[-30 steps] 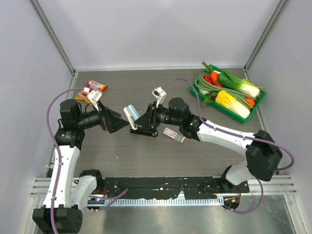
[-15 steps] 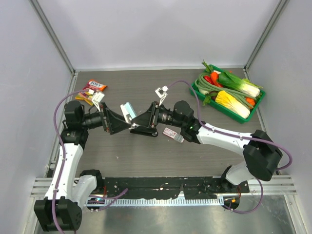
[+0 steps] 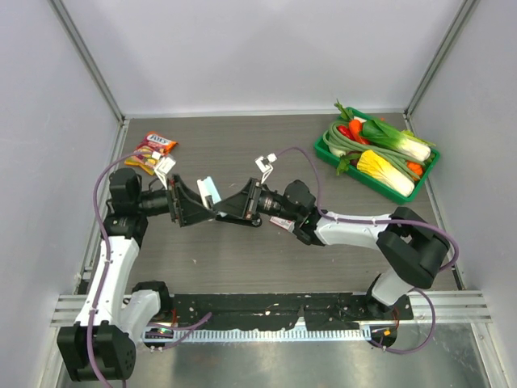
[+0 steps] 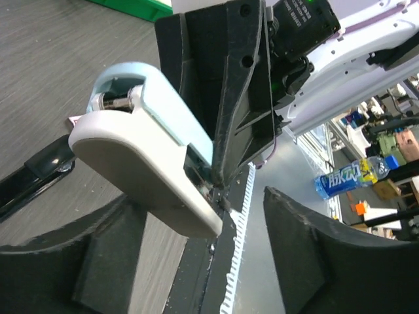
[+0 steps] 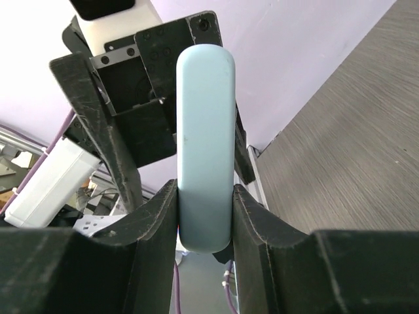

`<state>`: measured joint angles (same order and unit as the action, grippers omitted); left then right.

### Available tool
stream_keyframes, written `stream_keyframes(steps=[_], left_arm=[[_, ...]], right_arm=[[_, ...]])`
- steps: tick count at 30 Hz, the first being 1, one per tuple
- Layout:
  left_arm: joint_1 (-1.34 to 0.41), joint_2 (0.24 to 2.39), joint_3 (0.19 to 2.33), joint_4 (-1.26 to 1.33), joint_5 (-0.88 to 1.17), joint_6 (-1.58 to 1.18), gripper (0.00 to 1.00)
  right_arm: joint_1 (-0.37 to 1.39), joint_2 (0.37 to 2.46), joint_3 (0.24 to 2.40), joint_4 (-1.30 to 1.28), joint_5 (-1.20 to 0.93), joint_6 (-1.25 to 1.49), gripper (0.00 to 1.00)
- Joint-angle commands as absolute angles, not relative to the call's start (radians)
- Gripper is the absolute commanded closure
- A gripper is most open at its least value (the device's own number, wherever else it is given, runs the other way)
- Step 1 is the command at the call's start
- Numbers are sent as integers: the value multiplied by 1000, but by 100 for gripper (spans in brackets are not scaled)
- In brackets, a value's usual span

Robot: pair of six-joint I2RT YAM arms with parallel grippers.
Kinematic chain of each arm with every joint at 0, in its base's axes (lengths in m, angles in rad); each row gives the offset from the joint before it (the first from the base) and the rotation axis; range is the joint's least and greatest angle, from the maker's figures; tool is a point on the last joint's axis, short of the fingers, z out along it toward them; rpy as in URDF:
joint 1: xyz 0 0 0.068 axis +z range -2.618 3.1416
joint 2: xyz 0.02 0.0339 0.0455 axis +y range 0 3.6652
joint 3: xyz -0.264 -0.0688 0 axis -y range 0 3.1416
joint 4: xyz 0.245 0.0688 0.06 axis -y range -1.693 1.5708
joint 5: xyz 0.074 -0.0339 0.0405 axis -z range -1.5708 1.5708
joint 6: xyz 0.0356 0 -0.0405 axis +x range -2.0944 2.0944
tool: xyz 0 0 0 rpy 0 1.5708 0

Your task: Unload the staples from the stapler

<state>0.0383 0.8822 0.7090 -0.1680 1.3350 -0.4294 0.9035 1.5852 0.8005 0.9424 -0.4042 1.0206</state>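
The stapler [image 3: 210, 191] is a small pale blue oblong held above the table's middle left. My right gripper [image 3: 232, 207] is shut on it. In the right wrist view the stapler [image 5: 205, 131] stands upright, clamped at its lower end between the two fingers of the right gripper [image 5: 205, 226]. My left gripper [image 3: 194, 208] faces it from the left with its jaws open. In the left wrist view the stapler [image 4: 150, 163] shows its white underside and hinge, and its end reaches in between the spread jaws of the left gripper [image 4: 203, 222]. I cannot tell if a finger touches it.
A flat pink-and-white packet [image 3: 281, 220] lies under the right arm. A snack bag [image 3: 153, 149] lies at the back left. A green tray [image 3: 428, 174] of vegetables stands at the back right. Walls close in the table on three sides.
My right gripper has carried the stapler left. My left gripper has moved right, so its open jaws now reach round the stapler's end.
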Motion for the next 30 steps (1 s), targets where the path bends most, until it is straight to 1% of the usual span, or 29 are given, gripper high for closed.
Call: stream_keyframes(steps=[1, 6, 12, 15, 17, 18, 20, 21, 23, 24, 26, 27, 28, 29, 30], left_arm=[[23, 903, 703, -133, 1408, -390, 35], [9, 910, 686, -132, 1405, -371, 34], [9, 920, 686, -144, 1405, -347, 37], [9, 937, 701, -218, 1404, -264, 48], [9, 948, 700, -238, 1404, -229, 54], [8, 951, 696, -241, 1404, -219, 59], [9, 953, 690, -262, 1405, -175, 64], [9, 954, 690, -274, 1402, -158, 74], [9, 957, 689, -288, 1396, -135, 83], [9, 962, 690, -293, 1390, -129, 90], [9, 966, 702, -334, 1378, -100, 98], [9, 971, 716, -378, 1370, -10, 100], [9, 976, 733, -517, 1336, 85, 100], [9, 983, 776, -599, 1312, 171, 100], [8, 1011, 796, -677, 1284, 360, 100]], right_arm=[[910, 1565, 798, 1092, -361, 1032, 99], [913, 1591, 801, 1152, -356, 1057, 99], [917, 1617, 784, 1193, -347, 1074, 99], [923, 1626, 758, 1203, -353, 1080, 99], [927, 1631, 739, 1225, -350, 1086, 99], [927, 1634, 720, 1235, -342, 1095, 99], [927, 1634, 706, 1259, -338, 1100, 99], [927, 1638, 703, 1262, -334, 1103, 99], [928, 1643, 703, 1269, -336, 1104, 99], [928, 1647, 709, 1270, -337, 1103, 99], [928, 1661, 710, 1267, -350, 1108, 99], [930, 1664, 703, 1267, -354, 1108, 99], [930, 1663, 696, 1264, -360, 1104, 99], [930, 1658, 689, 1238, -373, 1095, 99], [928, 1652, 669, 1218, -382, 1085, 99]])
